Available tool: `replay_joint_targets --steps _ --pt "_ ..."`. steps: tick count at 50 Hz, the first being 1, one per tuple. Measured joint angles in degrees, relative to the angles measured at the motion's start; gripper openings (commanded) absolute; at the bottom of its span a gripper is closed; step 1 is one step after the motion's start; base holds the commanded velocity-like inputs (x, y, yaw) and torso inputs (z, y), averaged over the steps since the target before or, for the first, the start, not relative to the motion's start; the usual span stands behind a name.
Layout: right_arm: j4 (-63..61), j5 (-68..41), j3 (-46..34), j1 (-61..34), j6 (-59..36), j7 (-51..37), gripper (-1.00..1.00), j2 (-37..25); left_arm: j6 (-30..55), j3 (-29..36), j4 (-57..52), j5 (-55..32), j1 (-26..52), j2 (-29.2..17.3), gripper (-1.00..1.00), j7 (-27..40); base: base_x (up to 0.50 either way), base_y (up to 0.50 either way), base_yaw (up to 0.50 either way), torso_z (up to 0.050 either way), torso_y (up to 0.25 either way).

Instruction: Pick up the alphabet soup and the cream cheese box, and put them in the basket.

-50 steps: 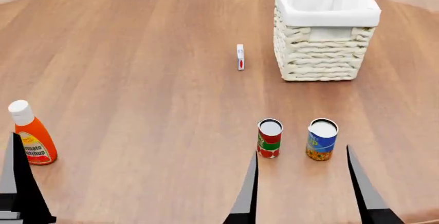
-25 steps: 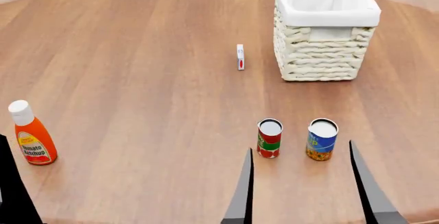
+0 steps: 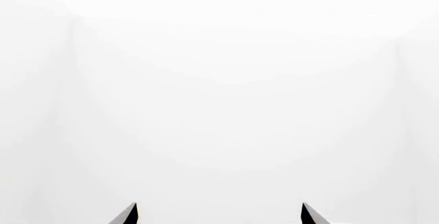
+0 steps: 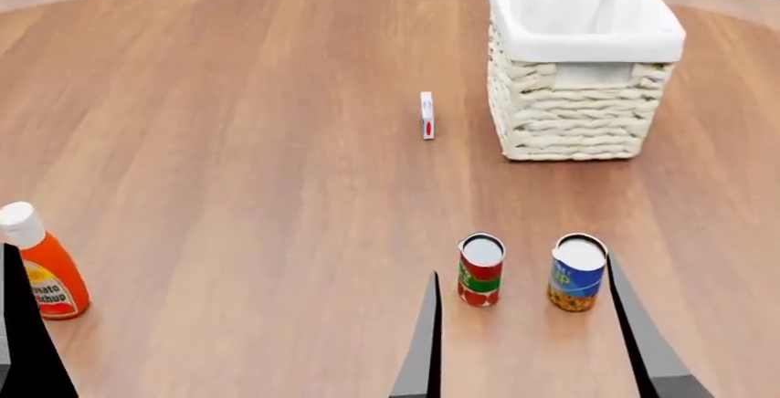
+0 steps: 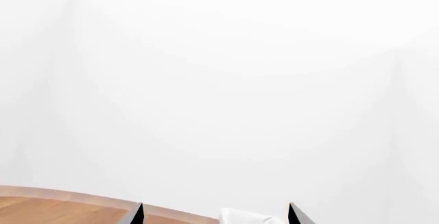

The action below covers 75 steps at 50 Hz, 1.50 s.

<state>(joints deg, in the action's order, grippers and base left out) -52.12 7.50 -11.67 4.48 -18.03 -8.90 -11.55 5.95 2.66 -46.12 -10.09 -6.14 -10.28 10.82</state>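
The alphabet soup (image 4: 578, 273), a blue-labelled can, stands upright near the table's front. The cream cheese box (image 4: 426, 115) stands on edge further back, just left of the wicker basket (image 4: 571, 120). The basket's white cloth (image 5: 247, 217) peeks into the right wrist view. My right gripper (image 4: 521, 265) is open, its two dark fingers low in the head view. The soup and a second can show between those fingers, and nothing is held. My left gripper (image 3: 219, 203) is open on blank white. Only one of its fingers (image 4: 25, 325) shows at the head view's left edge.
A red-and-green can (image 4: 481, 270) stands just left of the soup. An orange ketchup bottle (image 4: 35, 275) stands at the front left, beside my left finger. The round wooden table (image 4: 244, 142) curves away at the back, and its far edge (image 5: 69, 203) shows in the right wrist view.
The head view has shifted, so everything on the table sits lower in the picture. My right fingers have edged left and my left finger has moved left. Nothing was grasped.
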Motion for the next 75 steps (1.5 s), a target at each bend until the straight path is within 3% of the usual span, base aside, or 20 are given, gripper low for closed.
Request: replay_joint_targets --steps 75 --pt "0.3 -4.4 0.0 0.5 -0.1 -4.3 1.0 -3.8 -1.5 3.2 1.9 0.5 0.1 -3.0 1.0 3.0 0.2 0.0 0.0 0.0 0.0"
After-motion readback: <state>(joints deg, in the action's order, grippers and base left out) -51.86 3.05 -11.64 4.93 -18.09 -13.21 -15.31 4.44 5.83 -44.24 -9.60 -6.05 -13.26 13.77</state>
